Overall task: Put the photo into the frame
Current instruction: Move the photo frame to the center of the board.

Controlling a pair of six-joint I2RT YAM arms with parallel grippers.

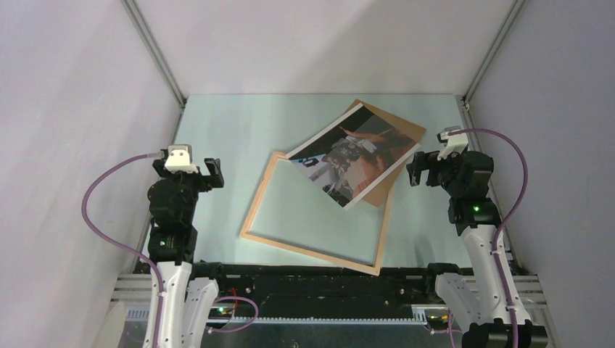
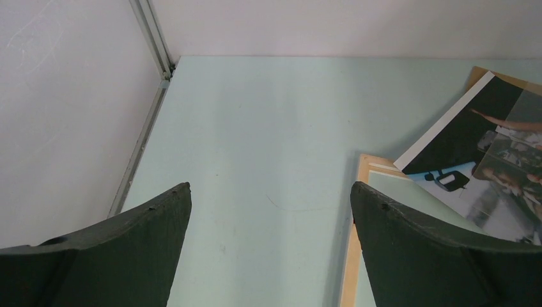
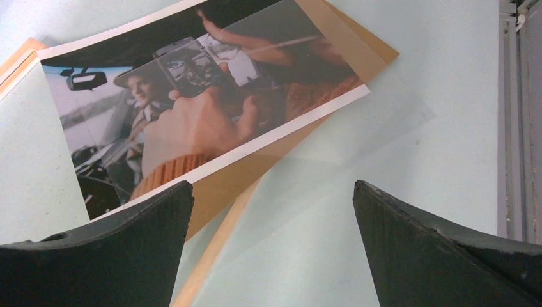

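Photo (image 1: 355,159) lies askew across the 1 o'clock corner of the frame (image 1: 310,254), on a brown board (image 1: 399,134) (so unseated); left gripper (image 2: 271,192) at 9 o'clock and right gripper (image 3: 273,188) at 3 gape empty, flanking for reach.

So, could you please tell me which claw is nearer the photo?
Right. The right claw hangs just right of the photo; the left claw sits farther off, left of the frame.
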